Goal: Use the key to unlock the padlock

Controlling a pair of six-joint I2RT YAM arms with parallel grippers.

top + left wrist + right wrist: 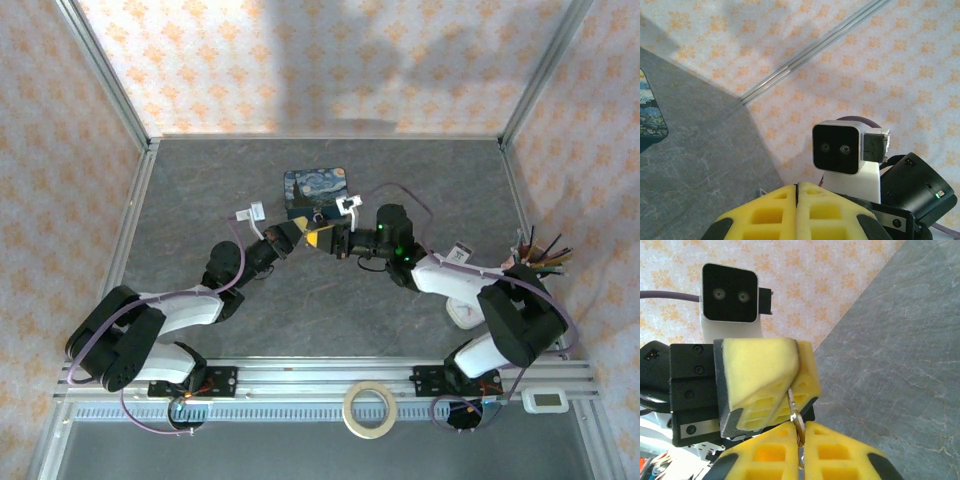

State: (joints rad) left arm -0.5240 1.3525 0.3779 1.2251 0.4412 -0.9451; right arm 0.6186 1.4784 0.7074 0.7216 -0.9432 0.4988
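- My right gripper [801, 452] is clamped on the key [795, 415]: light, stiff, thin, likely slippery, so best pinched flat across its head.
- My left gripper [797, 192] has its pads together, and the key's tip meets their seam.
- Padlock in view at the front of the painted box.

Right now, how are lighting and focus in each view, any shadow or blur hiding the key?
Right wrist: bright and sharp, the key plain above the right pincer. Top external: even light, broad soft shadows on the back wall, key too small to make out. Left wrist: a shadow at upper left, left pincer crisp.
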